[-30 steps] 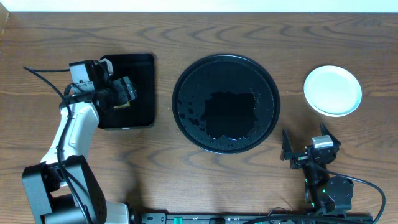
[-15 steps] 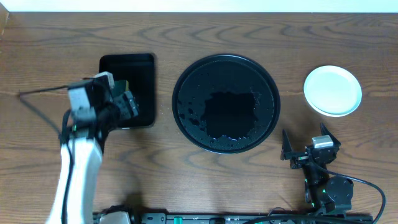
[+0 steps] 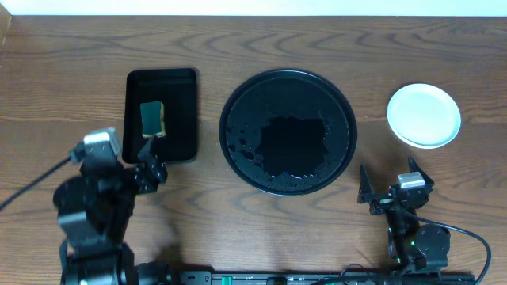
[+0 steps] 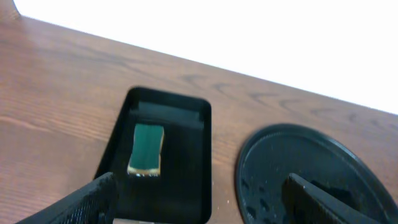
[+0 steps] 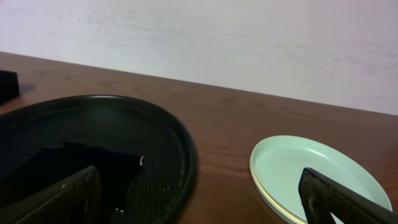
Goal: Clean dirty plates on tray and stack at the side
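Observation:
The round black tray sits mid-table, wet and glossy, with no plate on it; it also fills the left of the right wrist view as the tray. The plates are stacked at the far right, a mint one on top and a yellow rim showing under it, seen closer as the plates. My left gripper hangs open and empty just in front of the small rectangular tray. My right gripper is open and empty near the front edge, between tray and plates.
A small rectangular black tray at the left holds a green and yellow sponge, seen ahead of my left fingers as the sponge. A white wall edge runs along the table's far side.
My left arm has drawn back from over the rectangular tray toward the front left, uncovering the sponge lying in it. The right arm has not moved.

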Robot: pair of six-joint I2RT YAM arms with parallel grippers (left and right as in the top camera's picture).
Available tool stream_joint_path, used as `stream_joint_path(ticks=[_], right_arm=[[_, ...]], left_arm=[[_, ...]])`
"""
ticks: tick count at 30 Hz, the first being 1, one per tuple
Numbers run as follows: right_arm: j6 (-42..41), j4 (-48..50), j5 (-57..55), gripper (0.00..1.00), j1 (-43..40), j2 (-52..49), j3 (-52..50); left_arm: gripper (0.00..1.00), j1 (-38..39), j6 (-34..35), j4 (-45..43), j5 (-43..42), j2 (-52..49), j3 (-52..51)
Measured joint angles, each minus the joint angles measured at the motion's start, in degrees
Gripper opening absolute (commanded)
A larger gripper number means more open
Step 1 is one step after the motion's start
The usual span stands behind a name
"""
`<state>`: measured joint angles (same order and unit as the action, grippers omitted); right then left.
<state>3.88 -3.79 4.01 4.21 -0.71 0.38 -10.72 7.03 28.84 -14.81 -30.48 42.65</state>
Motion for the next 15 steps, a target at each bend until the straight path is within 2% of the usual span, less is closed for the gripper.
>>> stream_joint_path(ticks=[7, 12, 15], right_arm=[[-0.13, -0.02, -0.02, 0.99, 0.0, 0.0, 0.0], [-0.15, 0.0, -0.02, 0.99, 0.0, 0.02, 0.0], [-0.15, -0.02, -0.02, 0.99, 0.0, 0.02, 0.0]], left_arm=[[0.84, 0.0, -0.13, 8.66, 1.27, 8.55, -2.49], [0.84, 0.35, -0.42, 7.13, 1.53, 16.11, -9.29], [0.84, 1.44, -0.44, 1.51, 1.53, 20.28, -14.34]])
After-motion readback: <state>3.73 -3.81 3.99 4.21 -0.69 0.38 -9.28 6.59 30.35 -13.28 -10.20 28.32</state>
